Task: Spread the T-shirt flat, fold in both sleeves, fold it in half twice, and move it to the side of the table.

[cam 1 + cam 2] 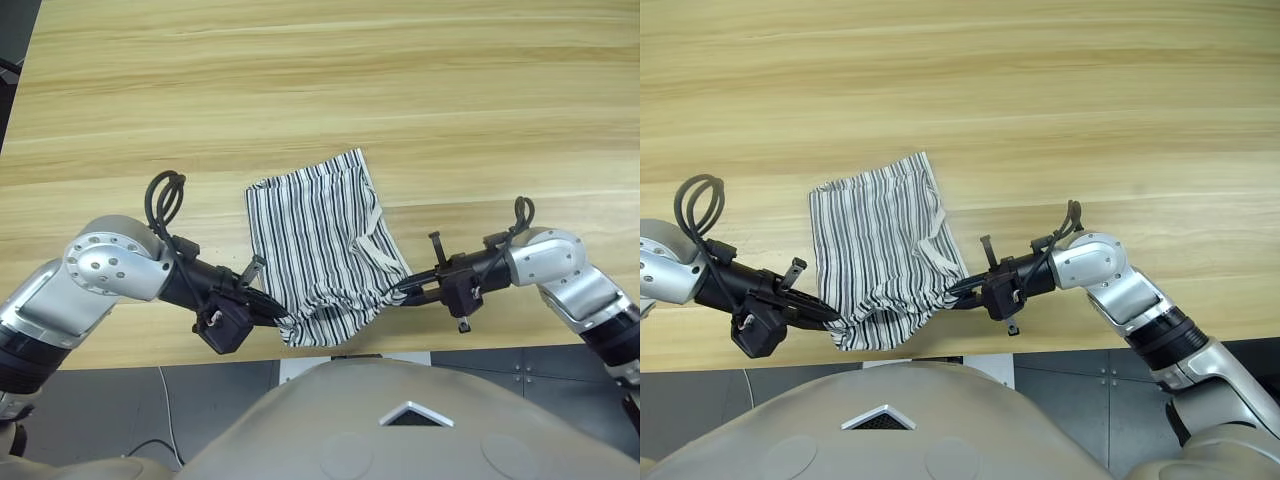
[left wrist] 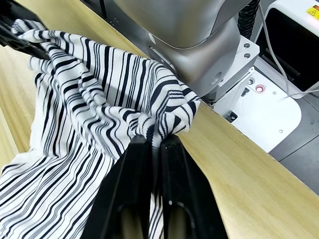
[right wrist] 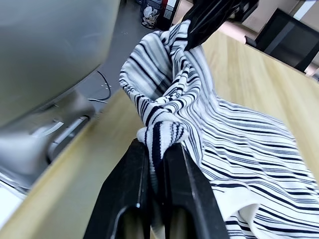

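At the 6 o'clock edge of the bench, a pale wood-grain surface with a smooth finish, lies the T-shirt. It is a soft knit in narrow black-and-white stripes, folded to a rough rectangle running from 12 to 6 o'clock. The far portion lies flat. The near hem is bunched and slack between two holds. The left pincer, black and slim, is closed on the fabric at the garment's 7 o'clock corner, with cloth puckered into a knot between its fingers. The right pincer is clamped likewise on a wad of cloth at the 4 o'clock corner. A white trim band curls along the 3 o'clock side.
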Controlling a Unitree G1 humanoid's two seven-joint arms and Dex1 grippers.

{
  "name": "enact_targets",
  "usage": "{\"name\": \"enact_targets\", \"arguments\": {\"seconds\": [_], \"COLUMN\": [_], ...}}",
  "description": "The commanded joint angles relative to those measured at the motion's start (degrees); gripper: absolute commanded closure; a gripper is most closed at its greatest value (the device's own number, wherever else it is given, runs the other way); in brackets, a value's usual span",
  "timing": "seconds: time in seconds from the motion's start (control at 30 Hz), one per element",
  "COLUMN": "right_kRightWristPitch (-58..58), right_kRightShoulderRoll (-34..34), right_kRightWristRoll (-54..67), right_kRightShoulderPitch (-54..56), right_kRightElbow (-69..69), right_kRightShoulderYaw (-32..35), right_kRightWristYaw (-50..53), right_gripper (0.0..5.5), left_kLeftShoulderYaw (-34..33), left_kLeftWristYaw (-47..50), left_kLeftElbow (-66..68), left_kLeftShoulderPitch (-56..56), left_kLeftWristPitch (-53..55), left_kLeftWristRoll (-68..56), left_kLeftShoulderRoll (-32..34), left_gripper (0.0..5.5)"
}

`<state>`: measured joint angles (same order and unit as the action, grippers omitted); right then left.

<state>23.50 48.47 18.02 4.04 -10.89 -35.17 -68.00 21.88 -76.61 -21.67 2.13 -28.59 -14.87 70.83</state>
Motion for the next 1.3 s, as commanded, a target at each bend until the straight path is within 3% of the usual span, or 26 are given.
{"name": "enact_targets", "arguments": {"seconds": [0.03, 0.3, 0.43, 0.87, 1.3], "right_kRightWristPitch": [-5.79, -10.23, -8.73, -0.15, 11.99], "right_kRightShoulderRoll": [1.42, -3.55, -7.75, -21.81, -30.82], "right_kRightWristRoll": [3.90, 1.14, -1.72, -11.92, -24.74], "right_kRightShoulderPitch": [-1.86, 2.09, 6.84, 20.68, 31.12], "right_kRightElbow": [-5.66, -6.02, -0.86, 25.40, 56.62], "right_kRightShoulderYaw": [2.39, 6.38, 7.47, 9.44, 8.96], "right_kRightWristYaw": [-1.72, -1.37, -1.27, 2.99, 12.12], "right_gripper": [5.39, 5.39, 5.39, 5.39, 5.39], "left_kLeftShoulderYaw": [-2.27, -6.88, -9.36, -11.95, -10.36], "left_kLeftWristYaw": [-2.85, 1.96, 3.42, 1.97, 3.27], "left_kLeftElbow": [-1.41, -1.76, 1.37, 23.85, 50.48], "left_kLeftShoulderPitch": [1.13, 3.13, 1.46, -11.29, -22.53], "left_kLeftWristPitch": [1.13, 11.26, 10.80, 9.51, 6.81], "left_kLeftWristRoll": [-2.95, -1.00, -0.32, -1.97, 4.80], "left_kLeftShoulderRoll": [1.71, -0.53, -3.66, -16.49, -29.19], "left_gripper": [5.38, 5.38, 5.38, 5.38, 5.38]}}
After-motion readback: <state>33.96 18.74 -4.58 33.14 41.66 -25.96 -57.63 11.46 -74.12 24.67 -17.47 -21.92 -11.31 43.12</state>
